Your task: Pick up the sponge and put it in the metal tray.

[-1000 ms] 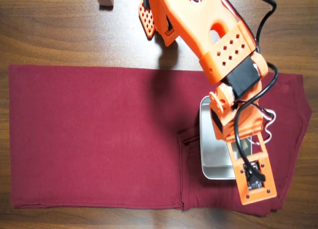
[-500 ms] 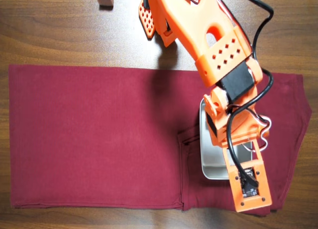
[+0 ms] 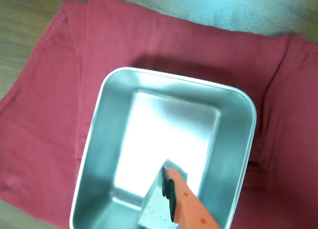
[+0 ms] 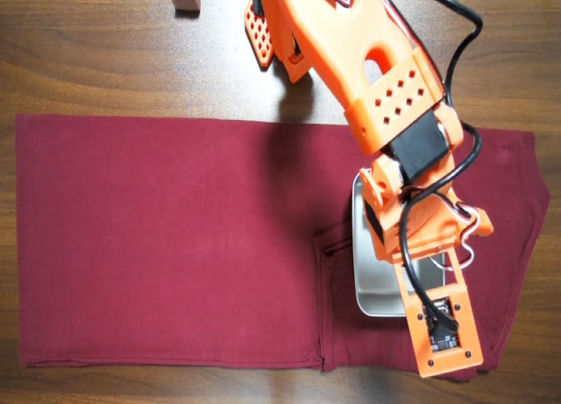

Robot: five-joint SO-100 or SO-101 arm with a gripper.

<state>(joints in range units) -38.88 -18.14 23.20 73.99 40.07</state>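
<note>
You are near the end: the gripper [image 3: 161, 201] hangs inside the metal tray [image 3: 99, 119] with the sponge [image 3: 155, 209] pinched between its fingers, low over the tray's near end in the wrist view. What remains is to release it onto the tray floor and withdraw. The tray sits on the red cloth [image 4: 158, 237]. No brand, label or writing is readable anywhere.

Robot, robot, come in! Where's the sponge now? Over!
Gripper over the metal tray, shut on the sponge. Sponge low inside the tray, not let go yet. Nothing in the way. Over.
</note>
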